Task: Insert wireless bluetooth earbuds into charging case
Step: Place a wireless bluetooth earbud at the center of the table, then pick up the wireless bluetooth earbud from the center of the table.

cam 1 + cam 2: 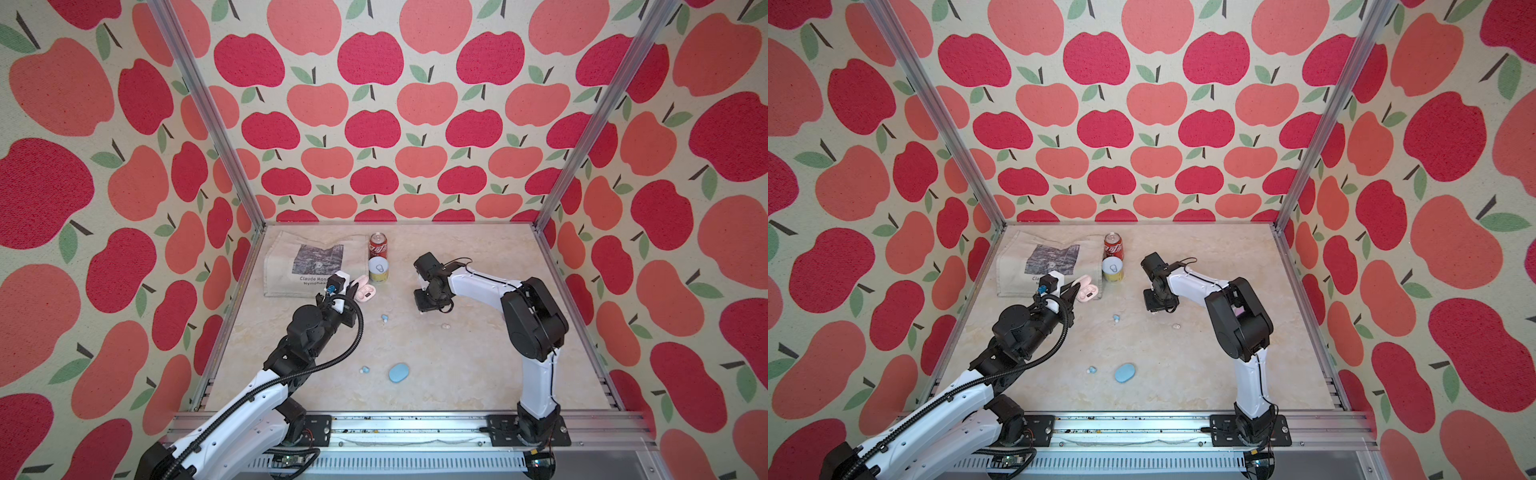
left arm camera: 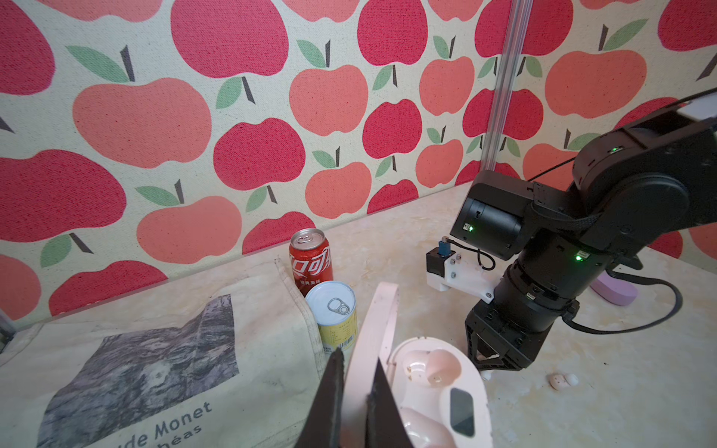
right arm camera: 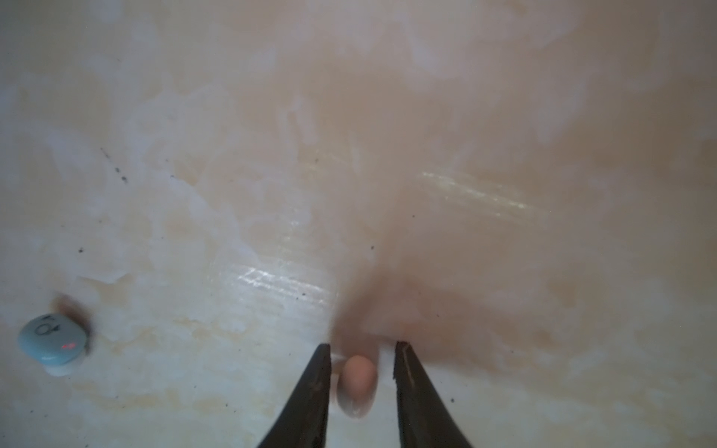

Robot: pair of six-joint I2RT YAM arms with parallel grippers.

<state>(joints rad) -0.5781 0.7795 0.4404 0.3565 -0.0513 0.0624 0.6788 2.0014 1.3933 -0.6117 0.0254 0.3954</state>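
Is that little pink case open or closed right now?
Open. Its lid stands raised off the pink case, pinched by the left gripper, and the wells inside show.

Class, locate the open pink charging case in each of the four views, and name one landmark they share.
Top view: open pink case, left of centre, at the tote bag's near corner.
Top view: the case, likewise left of centre.
Left wrist: close up, beside the yellow can.
Right wrist: not in it.
Shared landmark: the yellow can.
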